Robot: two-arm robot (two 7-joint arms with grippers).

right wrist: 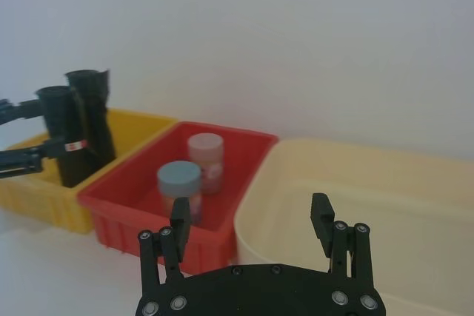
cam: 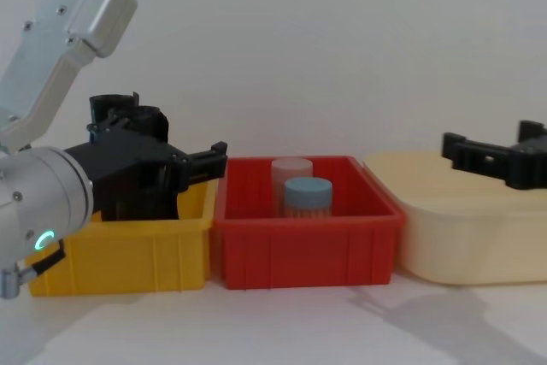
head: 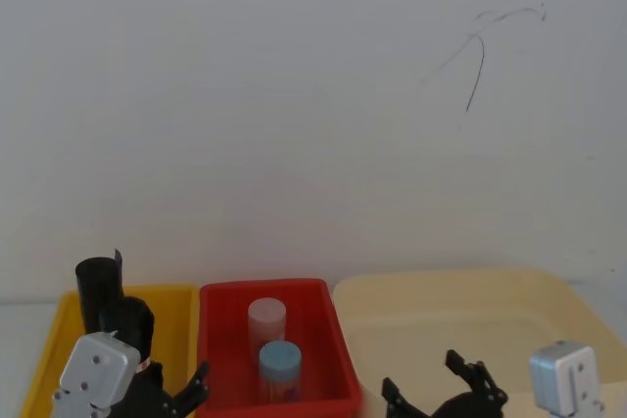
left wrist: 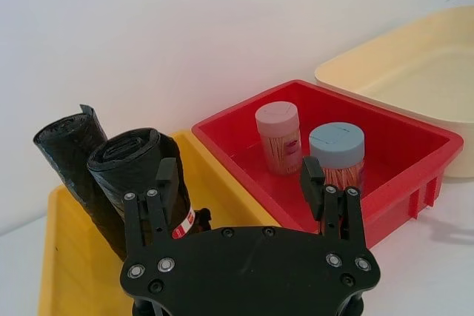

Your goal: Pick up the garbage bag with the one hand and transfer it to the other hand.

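1. A plain white wall (head: 294, 95) closes the room behind everything. We see one thin dark scrawl (head: 478, 61) on it and nothing more.
2. The white bench (cam: 299, 322) carries three containers in a row: a cream tub (cam: 453, 237) on the robot's right, a red bin (cam: 299, 250) in the middle and a yellow bin (cam: 128, 254) on its left.
3. The left gripper (left wrist: 238, 175) hangs at the yellow bin, its fingers spread wide and holding nothing. We judge this to be the approach to the pick, as nothing is lifted yet.
4. The right gripper (right wrist: 250, 209) waits over the cream tub, its fingers likewise wide apart and empty, well apart from the bag.
5. The garbage bag (left wrist: 133, 164) stands on end in the yellow bin with a red-and-white band (left wrist: 185, 221) around it, just beside a thinner black roll (left wrist: 63, 149). It sits against one left finger, not centred in the gap. Next, we think, the left gripper must shift until the banded roll lies between its fingers, then close without catching the thinner roll.
6. A pale-lidded jar (left wrist: 278, 135) and a blue-lidded jar (left wrist: 337, 153) stand in the red bin, near the other left finger, and should stay undisturbed.
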